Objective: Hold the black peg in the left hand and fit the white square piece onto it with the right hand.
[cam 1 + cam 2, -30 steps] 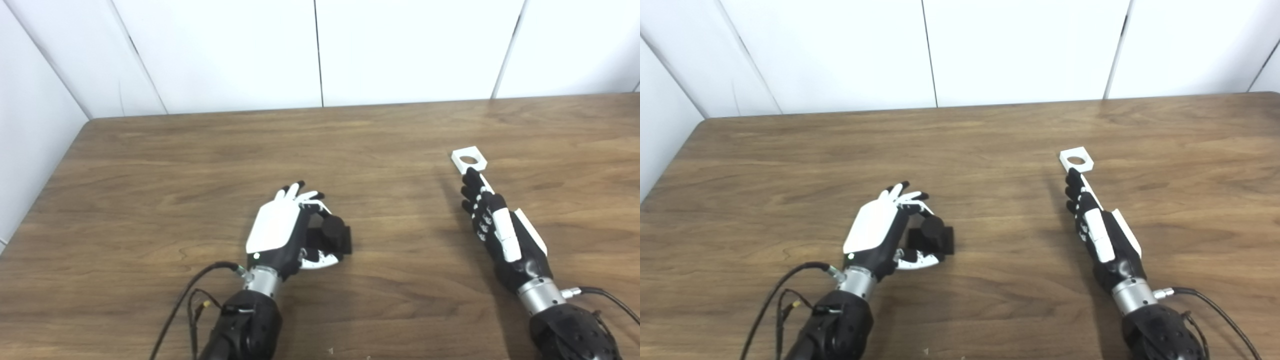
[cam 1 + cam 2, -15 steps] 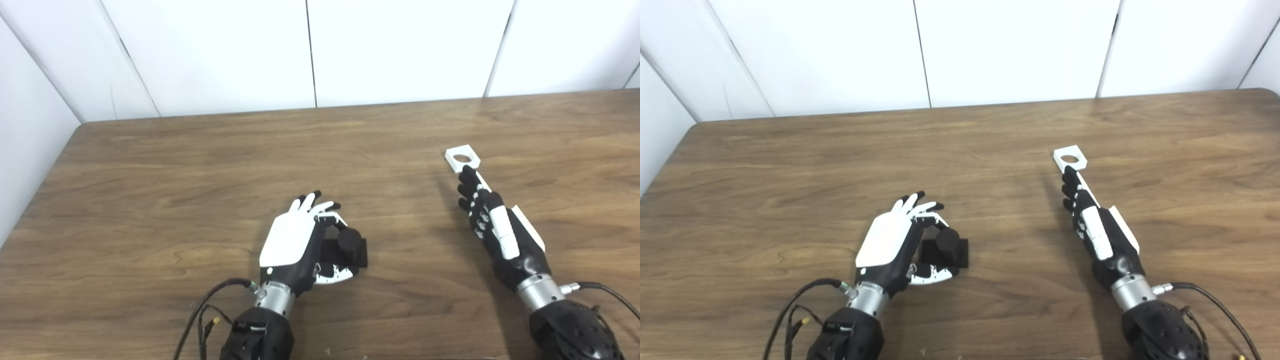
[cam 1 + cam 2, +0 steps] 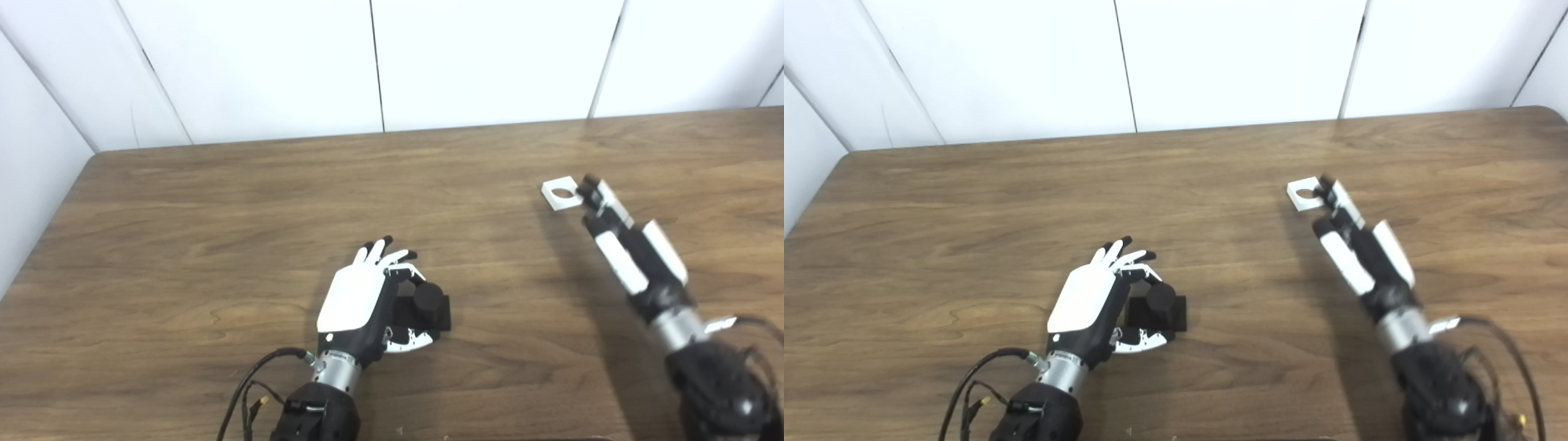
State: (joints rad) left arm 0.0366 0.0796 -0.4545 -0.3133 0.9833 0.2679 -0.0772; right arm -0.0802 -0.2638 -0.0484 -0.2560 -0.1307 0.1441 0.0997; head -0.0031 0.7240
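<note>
I take the black peg [image 3: 427,301] as my landmark: it stands on its square base on the table [image 3: 184,233], near the front edge. My left hand [image 3: 361,300] is just beside it on the left, fingers and thumb closed on it, I think to steady it for the fitting. Far to the right and further back lies the white square piece [image 3: 561,193], hole upward. My right hand [image 3: 625,251] is at its edge with the fingertips, still open and not gripping it; whether they touch it yet, I cannot tell.
</note>
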